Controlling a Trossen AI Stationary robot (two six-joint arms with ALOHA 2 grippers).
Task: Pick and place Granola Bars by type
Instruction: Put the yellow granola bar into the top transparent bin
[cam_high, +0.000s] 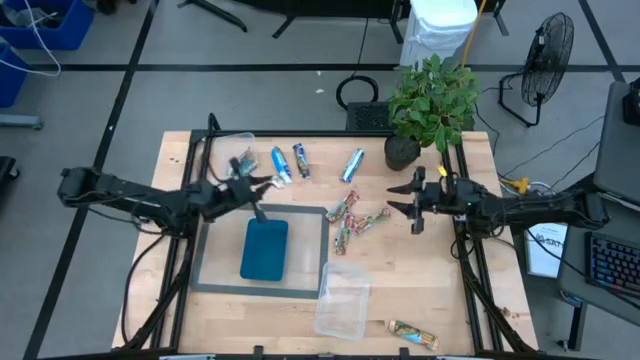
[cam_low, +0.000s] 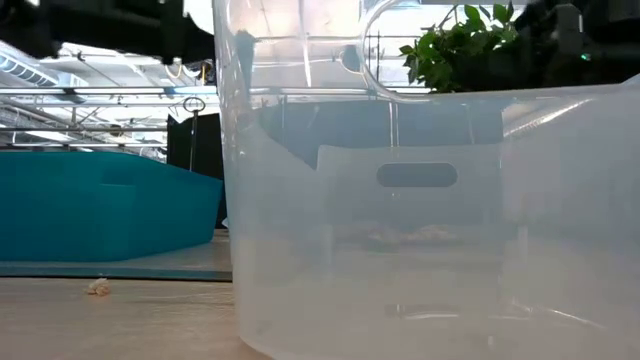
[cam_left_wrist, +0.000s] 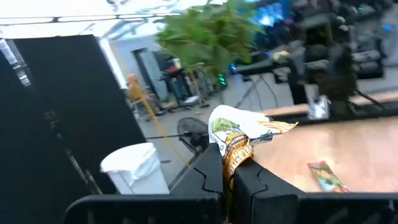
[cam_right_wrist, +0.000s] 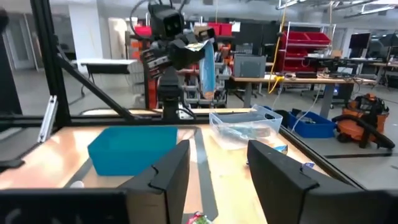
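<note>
My left gripper (cam_high: 243, 172) (cam_left_wrist: 229, 165) is raised over the table's far left part, beside a clear tub (cam_high: 226, 146), and is shut on a silver-tan granola bar (cam_left_wrist: 235, 134). The right wrist view shows that bar (cam_right_wrist: 209, 68) well above the table. My right gripper (cam_high: 412, 205) (cam_right_wrist: 217, 168) hovers open at the table's right. Three blue bars (cam_high: 300, 160) lie flat near the far edge. Multicoloured bars (cam_high: 352, 220) lie in a loose cluster at mid-table. One more silver-tan bar (cam_high: 412, 335) lies at the near edge. My left gripper pinches the silver-tan bar between its two fingers by one end (cam_left_wrist: 231, 160). The rest of the wrapper (cam_left_wrist: 242, 124) sticks out past the fingertips. The bar is lifted clear of the table.
A teal tray (cam_high: 265, 250) sits on a grey mat (cam_high: 210, 270) at centre-left. A second clear tub (cam_high: 343, 298) (cam_low: 430, 200) stands near the near edge and fills the low view. A potted plant (cam_high: 432, 100) stands at the far right, close to my right arm.
</note>
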